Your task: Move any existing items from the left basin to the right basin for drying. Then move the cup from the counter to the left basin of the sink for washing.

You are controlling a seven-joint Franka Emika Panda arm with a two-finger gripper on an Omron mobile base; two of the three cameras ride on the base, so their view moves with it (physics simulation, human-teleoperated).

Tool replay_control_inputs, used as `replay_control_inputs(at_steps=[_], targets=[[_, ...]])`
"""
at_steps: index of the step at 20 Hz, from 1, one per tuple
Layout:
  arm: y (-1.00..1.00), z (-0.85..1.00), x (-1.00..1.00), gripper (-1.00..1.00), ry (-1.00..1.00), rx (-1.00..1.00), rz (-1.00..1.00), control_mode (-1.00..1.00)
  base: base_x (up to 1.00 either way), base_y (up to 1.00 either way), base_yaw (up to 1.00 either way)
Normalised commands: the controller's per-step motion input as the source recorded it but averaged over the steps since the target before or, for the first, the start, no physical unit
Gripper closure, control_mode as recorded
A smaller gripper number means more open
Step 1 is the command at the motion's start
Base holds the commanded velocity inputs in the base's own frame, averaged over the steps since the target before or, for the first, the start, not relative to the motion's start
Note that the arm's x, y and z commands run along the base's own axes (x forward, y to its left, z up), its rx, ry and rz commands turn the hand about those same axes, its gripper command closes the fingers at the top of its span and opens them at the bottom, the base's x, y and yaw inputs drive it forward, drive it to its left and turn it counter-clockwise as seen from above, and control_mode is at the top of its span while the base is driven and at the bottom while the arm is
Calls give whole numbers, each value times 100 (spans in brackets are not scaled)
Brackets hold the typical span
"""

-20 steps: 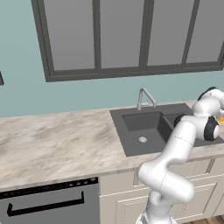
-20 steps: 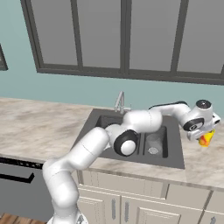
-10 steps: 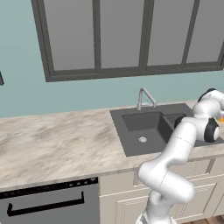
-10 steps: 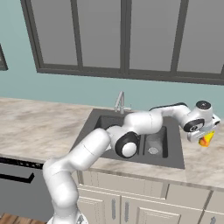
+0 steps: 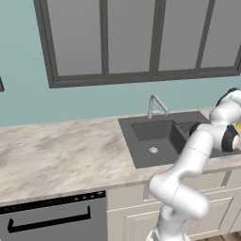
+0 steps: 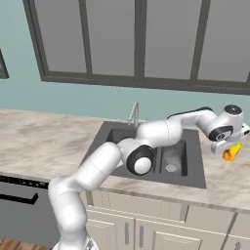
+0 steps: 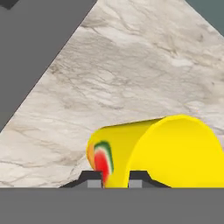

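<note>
The yellow cup (image 7: 166,148) with a red and green mark on its side sits between my gripper's (image 7: 116,178) two fingertips, its wall pinched between them. It hangs over the beige marbled counter (image 7: 131,65) to the right of the dark sink (image 6: 195,178). From the right base view, the cup (image 6: 232,152) is under the hand, just above the counter (image 6: 229,183). The left basin (image 5: 155,136) shows its round silver drain (image 5: 153,150). In the right basin (image 6: 173,156) there is a faint pale glassy patch.
The curved silver tap (image 5: 157,101) stands behind the sink. My own arm stretches across both basins toward the right. A dark dishwasher front (image 5: 52,219) sits below the long counter (image 5: 61,150) on the left. Windows fill the wall behind.
The hand with the cup has drifted slightly up and to the right. Nothing else has moved.
</note>
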Motion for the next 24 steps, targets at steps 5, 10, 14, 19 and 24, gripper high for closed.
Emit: replay_control_inputs(at_steps=[5,10,14,19,24], targets=[[45,6,-100,100,0,7,9,-100,0,0,0],[79,0,-100,100,-2,3,17,-100,0,0,0],[100,0,-100,100,-17,0,23,-100,0,0,0],[100,0,-92,100,-25,-7,29,-100,0,0,0],[100,0,-58,100,-24,-19,42,-100,0,0,0]])
